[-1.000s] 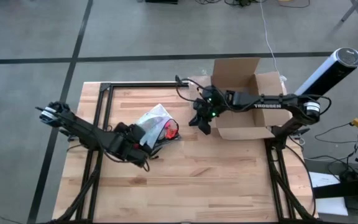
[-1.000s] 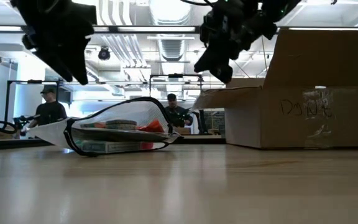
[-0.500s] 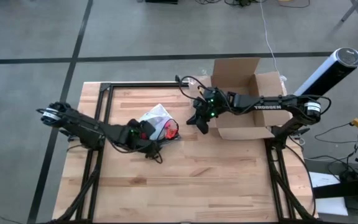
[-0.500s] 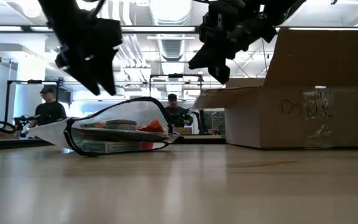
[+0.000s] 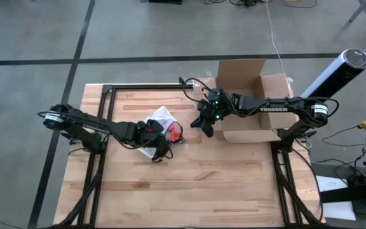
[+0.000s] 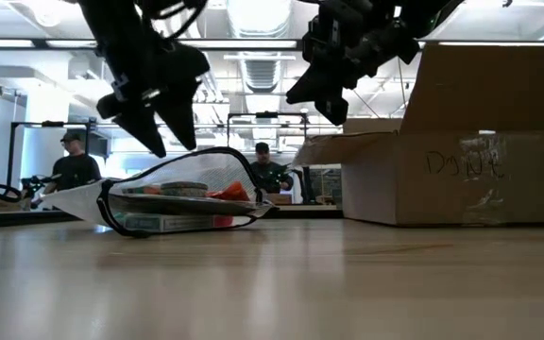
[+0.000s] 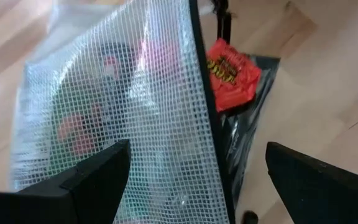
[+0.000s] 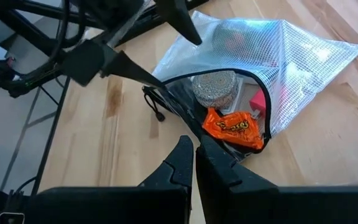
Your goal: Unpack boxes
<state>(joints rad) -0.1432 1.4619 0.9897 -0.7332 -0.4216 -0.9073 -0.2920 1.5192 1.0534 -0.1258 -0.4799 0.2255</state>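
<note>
The brown cardboard box (image 5: 250,127) (image 6: 461,175) stands on its base at the table's far right, flaps open. Left of it the translucent mesh zip pouch (image 5: 159,121) (image 6: 173,198) (image 8: 272,68) lies flat, its black-edged mouth open, with an orange-red snack packet (image 8: 232,127) (image 7: 232,71) at the opening. My left gripper (image 5: 157,137) (image 6: 173,142) (image 7: 197,180) hovers open just above the pouch, one finger over it and the other past its edge. My right gripper (image 5: 203,127) (image 8: 194,155) is shut and hangs in the air between pouch and box.
Black frame rails (image 5: 107,108) run along the table's left and far sides. A white and black cylinder (image 5: 338,70) stands off the far right corner. Bare wood (image 5: 189,191) spreads over the near half. People (image 6: 74,165) stand in the room behind.
My left gripper has travelled toward the table's right and slightly toward the far edge, coming down from beside the pouch to just over it, fingers still apart. The pouch and the box have stayed where they were.
</note>
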